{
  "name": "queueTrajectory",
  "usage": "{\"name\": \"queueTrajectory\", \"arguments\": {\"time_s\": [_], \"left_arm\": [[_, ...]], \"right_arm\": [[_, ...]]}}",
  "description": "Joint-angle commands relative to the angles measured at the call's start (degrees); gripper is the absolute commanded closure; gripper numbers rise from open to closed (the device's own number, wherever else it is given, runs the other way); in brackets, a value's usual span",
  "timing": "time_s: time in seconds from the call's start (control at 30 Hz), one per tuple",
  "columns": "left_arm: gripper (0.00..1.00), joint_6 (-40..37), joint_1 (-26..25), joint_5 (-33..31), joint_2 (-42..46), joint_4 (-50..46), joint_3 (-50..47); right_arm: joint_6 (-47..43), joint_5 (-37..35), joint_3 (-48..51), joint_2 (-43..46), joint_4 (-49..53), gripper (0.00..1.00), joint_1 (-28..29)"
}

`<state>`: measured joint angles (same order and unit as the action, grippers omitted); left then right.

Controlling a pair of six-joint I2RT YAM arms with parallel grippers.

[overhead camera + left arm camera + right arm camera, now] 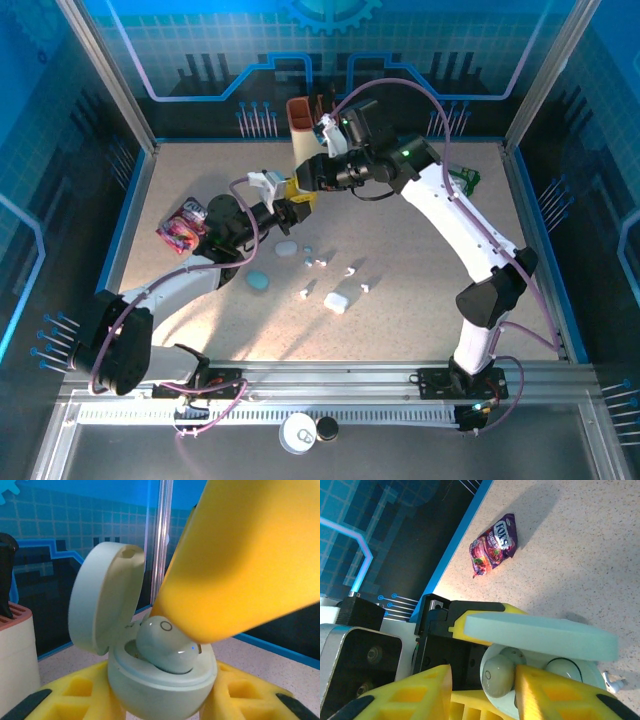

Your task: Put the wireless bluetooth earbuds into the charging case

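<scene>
Wireless bluetooth earbuds [350,271] are judged to be very light, rigid and smooth-shelled, so they are expected to slip or flick away under a hard or off-centre pinch. A gentle hold across the rounded body is thought best, with the short stem left free to drop into its socket. Taken from the left, the left gripper [160,702] is seen closed on the charging case [165,680], whose rounded base is clamped between the yellow fingers [100,680], while the lid [105,595] is hinged up and open on the left. One earbud [167,647] is found directly above that gripper, resting tilted in the case's well, so it is judged not fully seated. Further right, the right gripper [483,679] is placed over the open case. Its jaws are held partly open and the same earbud is framed between them. One finger [545,690] is touching it and a dark gap is shown at the other, so no firm grip is judged to be had. The loose earbuds are scattered on the table [430,250], below both grippers on their near side and well apart from either.
</scene>
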<state>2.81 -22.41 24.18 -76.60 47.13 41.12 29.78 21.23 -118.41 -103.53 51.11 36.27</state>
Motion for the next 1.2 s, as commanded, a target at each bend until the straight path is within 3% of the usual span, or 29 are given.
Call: {"name": "queueTrajectory", "arguments": {"time_s": [0.0, 0.27, 0.77, 1.03, 1.13, 1.17], "left_arm": [[0.64, -1.1, -0.3, -0.5, 2.3, 2.1, 1.9], [0.65, -2.3, -0.3, 1.0, 2.2, 0.6, 0.1], [0.64, -5.0, -0.3, 5.3, 4.0, -2.7, -0.6], [0.64, -2.8, -0.2, 3.4, 3.9, -3.2, 0.5], [0.64, -2.2, -0.3, 4.0, 3.6, -2.7, 1.1], [0.64, -1.9, -0.3, 4.2, 3.4, -2.3, 1.2]], "right_arm": [[-0.3, -2.0, 0.4, 1.8, 0.5, 0.6, -0.9], [-2.7, 1.4, -2.5, 3.2, -0.6, 0.59, -1.6], [-6.5, 1.8, -13.6, -6.3, 7.4, 0.65, -3.3], [-7.4, 1.8, -8.3, -2.3, 7.6, 0.66, -3.4], [-4.1, 1.0, -4.8, 0.8, 5.2, 0.66, -4.2], [-1.4, 1.7, -2.9, 2.3, 3.5, 0.62, -5.0]]}}
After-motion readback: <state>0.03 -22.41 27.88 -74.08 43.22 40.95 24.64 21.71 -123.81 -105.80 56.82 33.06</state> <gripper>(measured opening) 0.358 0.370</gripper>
